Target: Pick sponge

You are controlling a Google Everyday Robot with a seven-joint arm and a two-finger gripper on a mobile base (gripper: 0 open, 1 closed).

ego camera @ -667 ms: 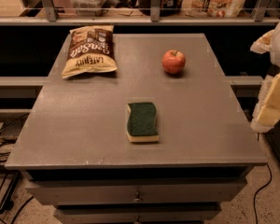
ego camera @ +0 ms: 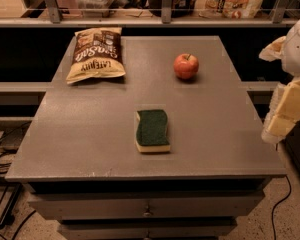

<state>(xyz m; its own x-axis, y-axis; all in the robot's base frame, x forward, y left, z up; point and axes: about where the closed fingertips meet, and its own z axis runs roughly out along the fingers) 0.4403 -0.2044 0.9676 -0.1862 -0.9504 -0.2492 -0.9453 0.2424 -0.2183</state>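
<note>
The sponge (ego camera: 152, 130) lies flat near the middle front of the grey table (ego camera: 90, 134), dark green top up over pale yellow foam. My gripper (ego camera: 286, 111) hangs at the right edge of the view, beyond the table's right side, well to the right of the sponge and not touching it. Nothing is in it.
A red apple (ego camera: 186, 66) stands at the back right of the table. A chip bag (ego camera: 95, 54) lies at the back left. A shelf with a rail (ego camera: 160, 19) and packages runs behind the table. Drawers (ego camera: 145, 209) are below the tabletop; cables (ego camera: 2, 154) lie on the floor at left.
</note>
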